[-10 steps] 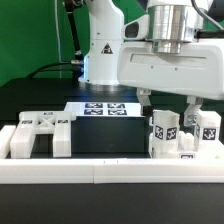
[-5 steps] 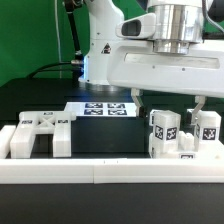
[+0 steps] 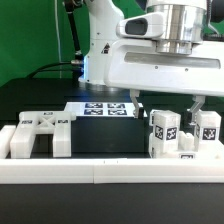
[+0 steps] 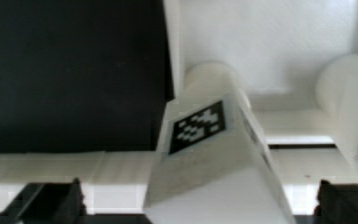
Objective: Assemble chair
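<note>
One tagged chair block was seen upright at four o'clock in the exterior view, a second block just beside it at three o'clock. The gripper was held just above the first, jaws spread wide, nothing gripped.

The black desk carries the flat marker board at twelve o'clock. At nine o'clock lies a slotted white chair piece. At three o'clock a tagged leg block stands upright, with a second leg block just beside it. A long white rail runs along six o'clock.
</note>
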`<state>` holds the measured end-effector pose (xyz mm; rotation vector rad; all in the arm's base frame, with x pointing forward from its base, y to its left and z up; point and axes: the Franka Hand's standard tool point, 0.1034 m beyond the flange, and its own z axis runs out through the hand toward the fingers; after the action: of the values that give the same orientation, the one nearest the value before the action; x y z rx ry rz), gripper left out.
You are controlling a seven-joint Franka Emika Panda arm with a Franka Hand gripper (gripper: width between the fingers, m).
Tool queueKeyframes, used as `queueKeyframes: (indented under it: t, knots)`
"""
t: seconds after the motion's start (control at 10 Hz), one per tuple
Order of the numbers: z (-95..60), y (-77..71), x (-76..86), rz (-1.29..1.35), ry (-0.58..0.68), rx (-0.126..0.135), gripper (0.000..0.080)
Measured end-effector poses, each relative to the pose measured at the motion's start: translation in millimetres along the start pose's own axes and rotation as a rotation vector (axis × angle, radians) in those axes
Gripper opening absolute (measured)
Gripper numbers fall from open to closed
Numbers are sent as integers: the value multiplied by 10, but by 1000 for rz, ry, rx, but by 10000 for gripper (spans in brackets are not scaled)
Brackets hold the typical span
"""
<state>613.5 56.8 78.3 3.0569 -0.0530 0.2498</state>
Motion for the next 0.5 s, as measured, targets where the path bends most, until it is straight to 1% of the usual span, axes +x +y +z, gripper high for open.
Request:
queueKeyframes:
  t: [0.1,0.2,0.4,0.5]
  knots:
    - [0,-1,0,-32,0,0,649]
    - [0,5,1,-133,0,-7,649]
    - [0,8,2,-142,0,-7,649]
    - [1,9,2,-137,0,-7,526]
